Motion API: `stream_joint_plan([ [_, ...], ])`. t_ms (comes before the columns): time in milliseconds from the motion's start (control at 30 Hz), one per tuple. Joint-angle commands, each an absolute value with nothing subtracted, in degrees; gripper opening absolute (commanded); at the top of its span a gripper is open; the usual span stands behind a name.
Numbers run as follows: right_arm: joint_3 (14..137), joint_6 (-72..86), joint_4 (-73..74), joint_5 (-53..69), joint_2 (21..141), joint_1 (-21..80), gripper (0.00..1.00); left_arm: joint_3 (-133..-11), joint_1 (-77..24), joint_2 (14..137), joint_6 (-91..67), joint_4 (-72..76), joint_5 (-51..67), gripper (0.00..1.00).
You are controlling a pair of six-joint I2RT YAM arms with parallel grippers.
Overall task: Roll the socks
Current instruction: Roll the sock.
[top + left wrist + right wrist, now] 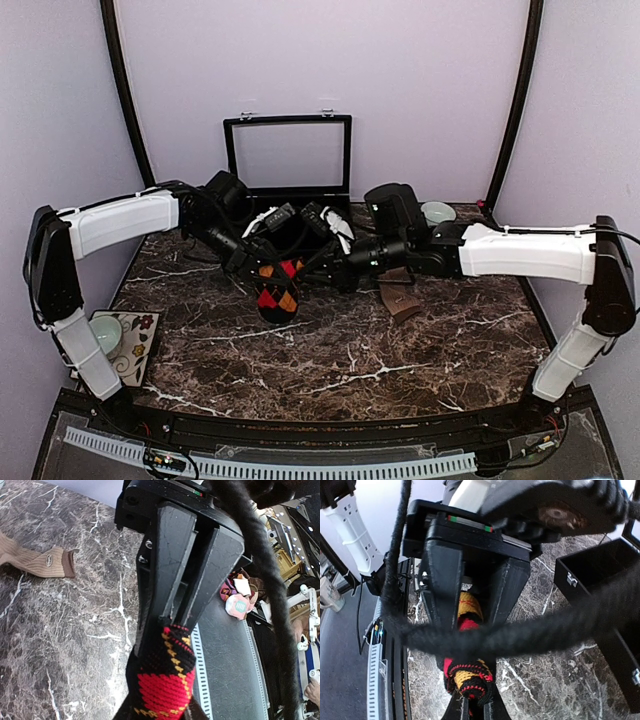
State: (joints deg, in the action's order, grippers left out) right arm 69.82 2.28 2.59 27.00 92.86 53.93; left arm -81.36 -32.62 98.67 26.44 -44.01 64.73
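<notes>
While nothing is looking rolled yet, the argyle sock (277, 293) is hanging over mid-table, its long axis near upright and its lower end pointing down at the marble table (400, 370). The left gripper (175, 624) is pinching its upper edge, and the right gripper (470, 625) is clamping it too. Beside them, the tan sock (400, 298) is lying flat, untouched, running roughly front to back. Pairing and rolling are both waiting, I reckon.

Argyle sock (277, 291): black, set with red, orange, yellow diamonds
Tan sock (35, 562): ribbed
Table (400, 370): dark marble, veined white
</notes>
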Motion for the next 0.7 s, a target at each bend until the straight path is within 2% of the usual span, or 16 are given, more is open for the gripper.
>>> stream_joint_plan([
  [0,67.8,10.4,-6.2,26.2,94.5,53.9,0.0,-81.4,-33.4,93.4,29.5,-41.2,61.5,0.29],
  [167,61.5,19.8,-15.8,24.6,94.4,52.7,0.0,-79.1,-33.5,90.2,34.8,-40.3,57.0,0.39],
  [400,57.3,28.7,-24.8,25.0,94.8,51.0,0.0,-78.0,-34.3,88.9,41.5,-43.2,53.6,0.4],
  [667,57.7,35.5,-30.5,31.3,97.8,51.0,0.0,-75.7,-38.8,86.8,44.6,-40.1,44.8,0.38],
])
